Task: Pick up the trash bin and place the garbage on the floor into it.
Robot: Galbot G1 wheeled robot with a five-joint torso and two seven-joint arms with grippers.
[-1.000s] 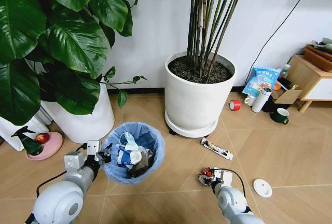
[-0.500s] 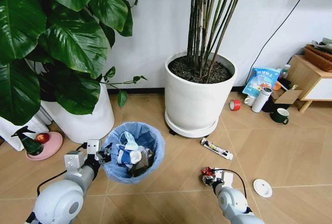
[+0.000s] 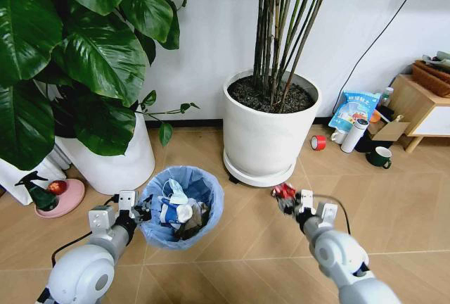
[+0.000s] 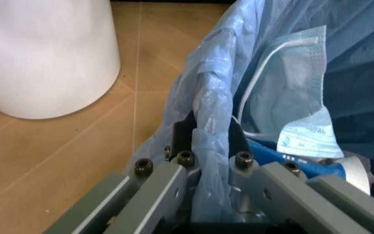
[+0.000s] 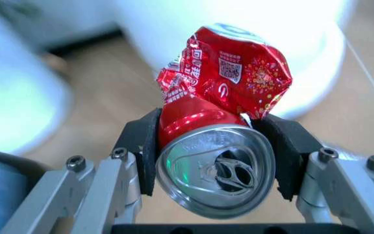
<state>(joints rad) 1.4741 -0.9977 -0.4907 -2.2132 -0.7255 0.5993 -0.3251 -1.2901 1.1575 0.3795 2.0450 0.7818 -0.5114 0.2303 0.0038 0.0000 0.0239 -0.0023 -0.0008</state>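
The trash bin, round and lined with a light-blue bag, stands on the floor between the two plant pots. My left gripper is shut on its bagged rim. Inside the bin lie a face mask, white wads and blue-and-white wrappers. My right gripper is raised off the floor, right of the bin and in front of the bamboo pot. It is shut on a piece of garbage, a crushed red can, with the black pads pressing its sides.
A big white pot with bamboo stands behind the right gripper; a leafy plant's pot is at the left. A spray bottle on a pink dish, red tape roll, green mug and low wooden shelf line the edges.
My right gripper has lifted the red can off the floor and carried it up and forward, toward the bamboo pot. The left gripper and the bin have stayed put.
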